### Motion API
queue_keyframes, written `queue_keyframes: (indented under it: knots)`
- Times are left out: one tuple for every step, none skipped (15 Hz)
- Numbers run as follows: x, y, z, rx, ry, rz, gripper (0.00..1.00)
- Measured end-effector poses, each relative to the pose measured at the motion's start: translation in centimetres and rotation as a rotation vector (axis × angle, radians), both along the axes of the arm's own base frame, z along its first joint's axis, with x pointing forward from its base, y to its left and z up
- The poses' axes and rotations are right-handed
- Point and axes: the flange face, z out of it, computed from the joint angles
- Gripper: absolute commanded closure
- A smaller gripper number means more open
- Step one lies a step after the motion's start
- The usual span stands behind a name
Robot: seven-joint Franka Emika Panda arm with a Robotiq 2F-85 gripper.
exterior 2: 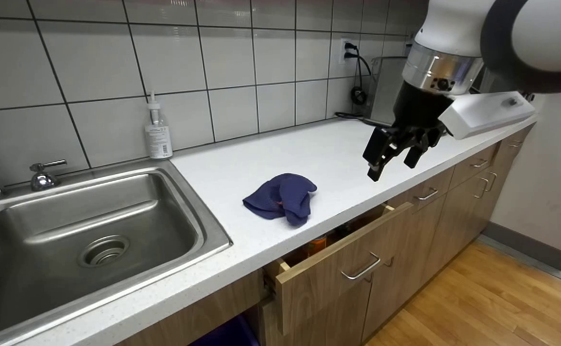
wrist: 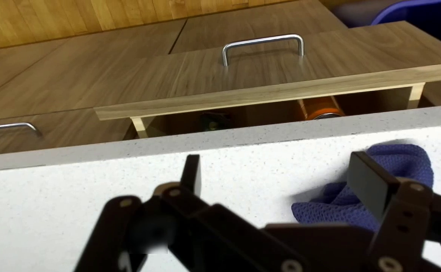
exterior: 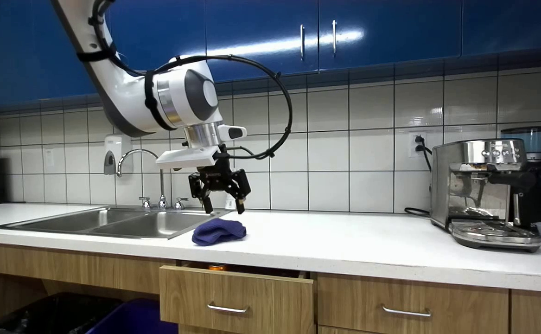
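My gripper is open and empty above the white counter, with its fingers pointing down. It also shows in an exterior view and in the wrist view, where its two pads are wide apart. A crumpled purple-blue cloth lies on the counter near the front edge, the nearest thing to the gripper. The cloth also shows in an exterior view and in the wrist view, partly hidden behind one finger. The gripper does not touch it.
A wooden drawer below the counter is partly open. An orange container lies inside. A steel sink is beside the cloth. A clear pump bottle stands at the wall. A coffee machine stands further along the counter.
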Motion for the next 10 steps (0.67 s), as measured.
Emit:
queue_keyframes:
  knots:
    - [-0.04,-0.13,0.06,0.009,0.008,-0.01,0.0]
    - [-0.04,-0.24,0.08,0.012,0.014,-0.016,0.0]
    - [-0.05,-0.29,0.08,0.013,0.016,-0.018,0.0]
    - [-0.06,-0.32,0.07,0.013,0.017,-0.019,0.0]
    - [-0.06,-0.31,0.06,0.013,0.018,-0.019,0.0]
    - [-0.07,-0.31,0.05,0.013,0.018,-0.019,0.0]
    - [-0.07,-0.31,0.05,0.013,0.019,-0.019,0.0]
    - [-0.07,-0.31,0.05,0.013,0.019,-0.019,0.0]
    - [-0.07,-0.31,0.05,0.012,0.019,-0.019,0.0]
    - [-0.07,-0.31,0.05,0.012,0.019,-0.019,0.0]
